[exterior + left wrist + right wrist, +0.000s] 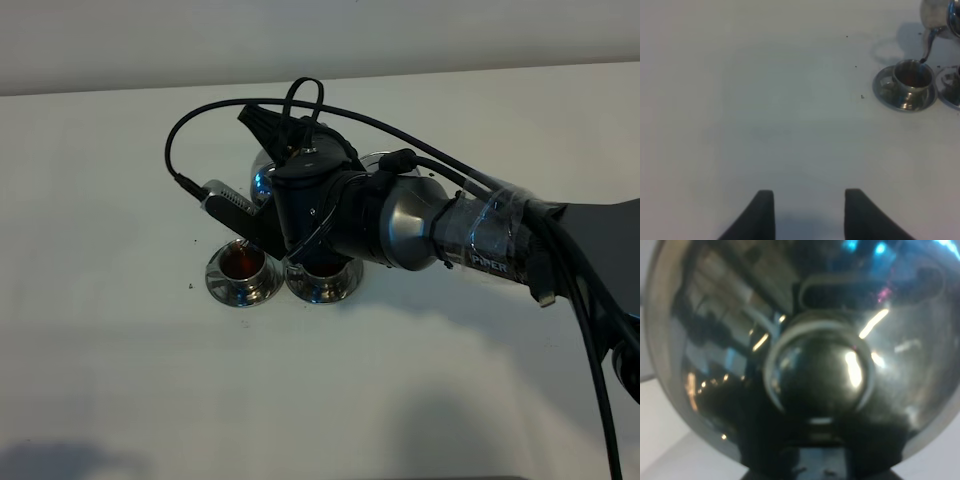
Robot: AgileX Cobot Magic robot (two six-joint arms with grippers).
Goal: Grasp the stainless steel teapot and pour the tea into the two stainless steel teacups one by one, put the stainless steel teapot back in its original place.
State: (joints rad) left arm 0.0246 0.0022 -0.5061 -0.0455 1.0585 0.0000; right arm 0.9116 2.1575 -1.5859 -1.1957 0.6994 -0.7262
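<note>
My right gripper [290, 140] is shut on the stainless steel teapot [262, 181], holding it tilted above the two stainless steel teacups; my wrist hides the fingertips. In the right wrist view the teapot [715, 340] fills the frame, with its lid knob [820, 372] in the centre. The left teacup [243, 270] holds dark reddish tea [242, 263]. The top edge of the right teacup [322, 280] is covered by the arm. From the left wrist view, the teapot [940, 15] has its spout [926, 47] ending just over a teacup [912, 79] on its saucer [885, 90]. Far from the cups, my left gripper [810, 212] stands open over bare table.
The white table [120, 380] stretches all round the cups, with a few dark specks [192, 287] near the left saucer. Black cables [200, 115] loop above the right wrist. A second saucer [949, 89] shows at the edge of the left wrist view.
</note>
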